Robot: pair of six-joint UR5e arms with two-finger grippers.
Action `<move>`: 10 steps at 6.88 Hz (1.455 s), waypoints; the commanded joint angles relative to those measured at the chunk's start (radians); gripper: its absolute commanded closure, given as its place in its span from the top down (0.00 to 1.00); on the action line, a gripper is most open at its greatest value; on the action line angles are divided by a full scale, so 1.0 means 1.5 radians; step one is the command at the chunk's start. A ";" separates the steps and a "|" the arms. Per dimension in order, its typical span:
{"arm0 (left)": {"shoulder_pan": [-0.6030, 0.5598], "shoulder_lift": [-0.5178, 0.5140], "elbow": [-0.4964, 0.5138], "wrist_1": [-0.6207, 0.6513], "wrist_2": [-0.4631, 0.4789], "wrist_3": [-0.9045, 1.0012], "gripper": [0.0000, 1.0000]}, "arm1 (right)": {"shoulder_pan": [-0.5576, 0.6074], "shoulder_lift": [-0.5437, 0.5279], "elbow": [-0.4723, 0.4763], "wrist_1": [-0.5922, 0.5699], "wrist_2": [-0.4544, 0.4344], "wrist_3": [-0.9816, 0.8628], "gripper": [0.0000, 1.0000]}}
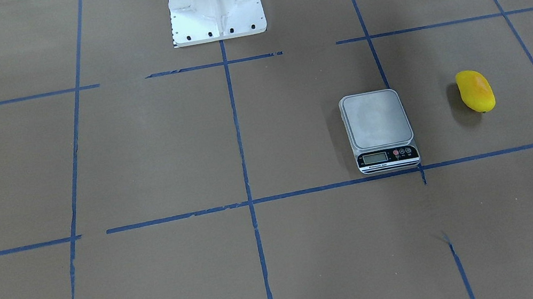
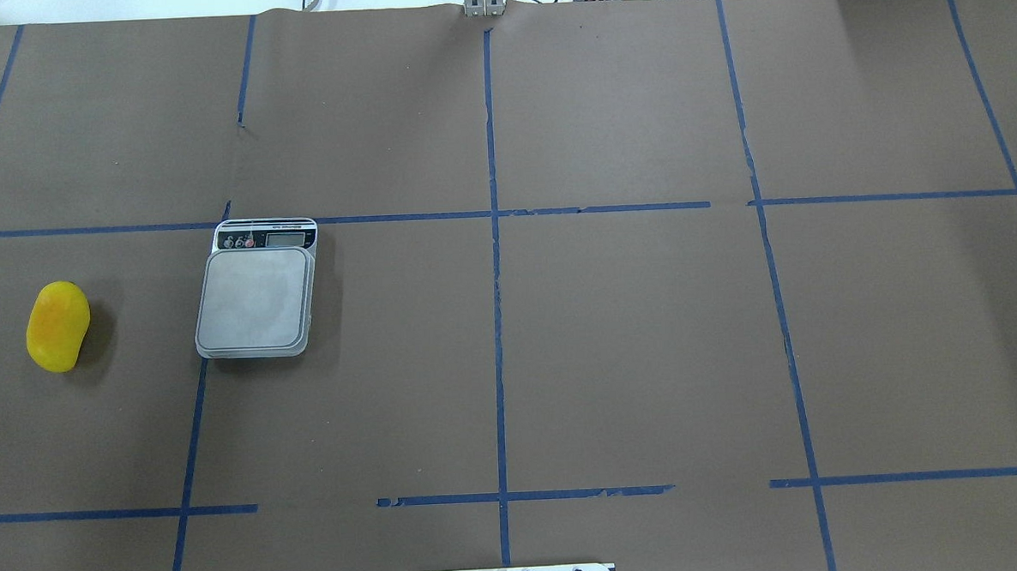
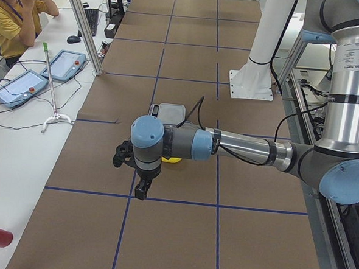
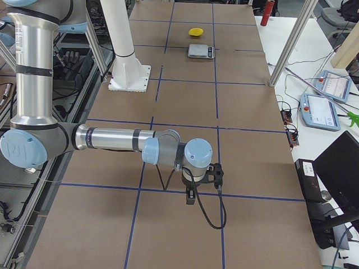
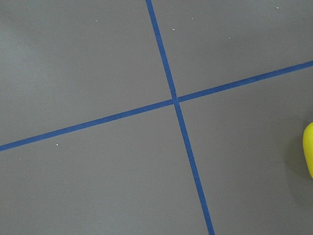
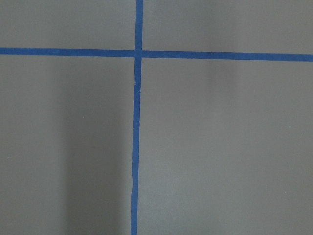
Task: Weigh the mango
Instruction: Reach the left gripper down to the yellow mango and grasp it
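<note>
Your mango [image 2: 58,327] lies on the desk [image 2: 649,357] near the left end effector [image 3: 140,193]; whether it or the right end effector [image 4: 190,199] is spread, you cannot tell.

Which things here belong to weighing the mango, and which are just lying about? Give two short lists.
For the job: mango; scale.

Lying about, all on the side table: red cylinder; tablet; green-tipped stick.
</note>
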 commanded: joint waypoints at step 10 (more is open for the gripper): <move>0.381 0.015 0.023 -0.344 -0.001 -0.581 1.00 | 0.000 0.000 0.000 0.000 0.000 0.000 1.00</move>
